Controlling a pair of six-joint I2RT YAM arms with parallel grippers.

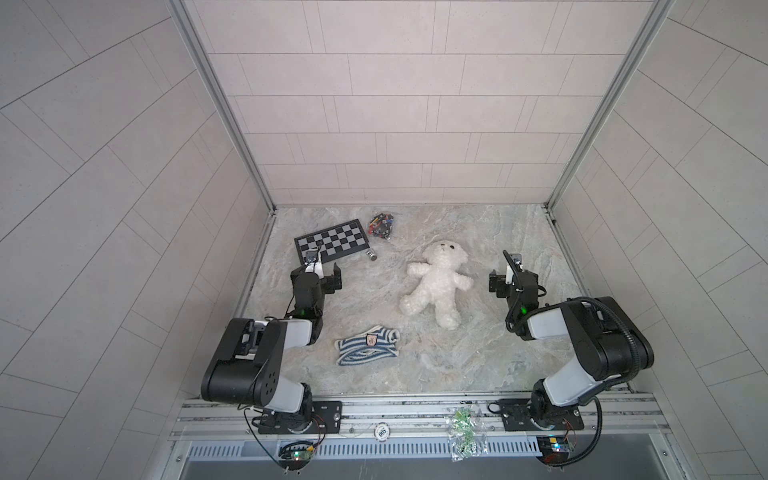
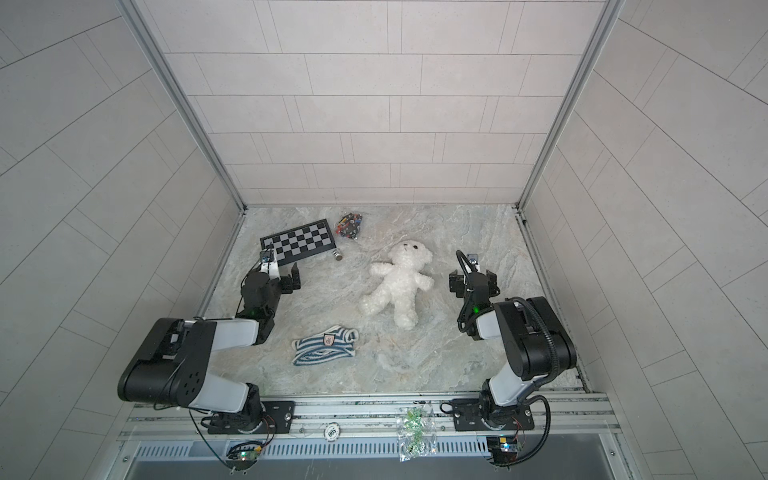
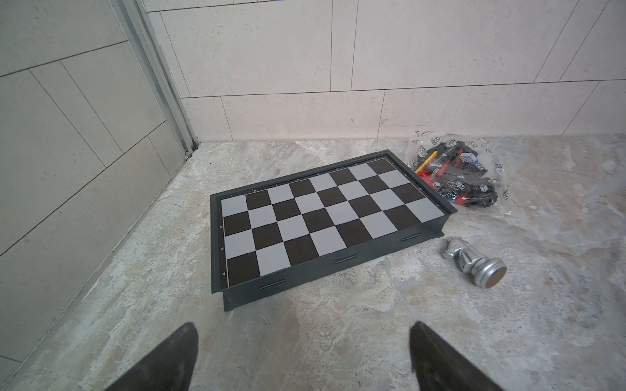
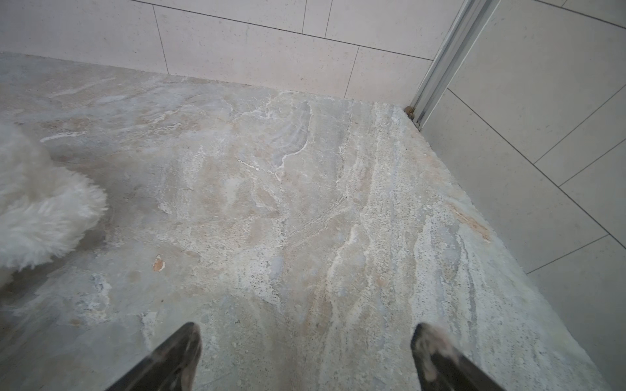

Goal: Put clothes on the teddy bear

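The teddy bear (image 1: 436,286) lies face up on the surface (image 1: 457,365), right of the middle. Its head points toward the back wall and its limbs are spread, which leaves the arms free for sleeves. It wears nothing. The striped shirt (image 1: 368,351) lies crumpled nearer the front edge, apart from the bear's legs and between the 2 arms, so dressing has not begun.

The left fingers (image 3: 179,355) are spread and empty over bare surface, just short of the chessboard (image 3: 321,216). The right fingers (image 4: 176,352) are likewise released and hold nothing, with one of the bear's paws near them. Both arms seem parked wide apart to keep the middle open.

There is free room around the shirt and in front of the bear. The back-left corner is crowded with the chessboard, a bag of toy bricks (image 3: 457,176) just beside its far end, and a silver chess piece (image 3: 474,262) lying on its side. The right arm sits near the side wall, so it likely has more room reaching inward.
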